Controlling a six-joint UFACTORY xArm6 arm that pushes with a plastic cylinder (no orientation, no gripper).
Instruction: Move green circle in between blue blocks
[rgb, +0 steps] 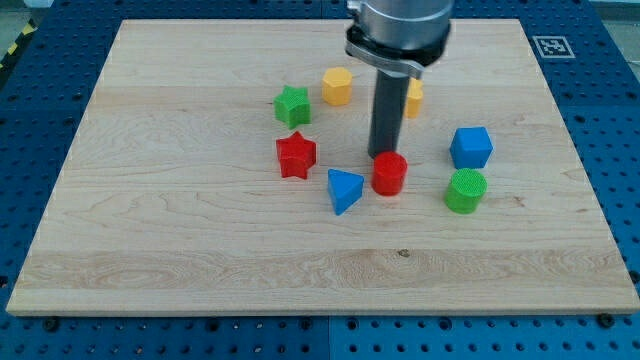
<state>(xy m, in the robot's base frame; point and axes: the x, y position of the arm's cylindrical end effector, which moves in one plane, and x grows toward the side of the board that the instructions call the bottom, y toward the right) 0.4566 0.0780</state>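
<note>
The green circle (465, 190) lies right of the board's middle, just below the blue cube (471, 147). The blue triangle (344, 190) lies to the left of it, with a red cylinder (389, 173) between them. My tip (383, 153) stands just behind the red cylinder's upper edge, about touching it, well left of the green circle and right of the blue triangle.
A red star (296, 155) and a green star (292, 105) lie left of the rod. A yellow hexagon (337, 86) lies at the top middle. Another yellow block (413, 97) is partly hidden behind the rod. The wooden board (150, 230) sits on a blue perforated table.
</note>
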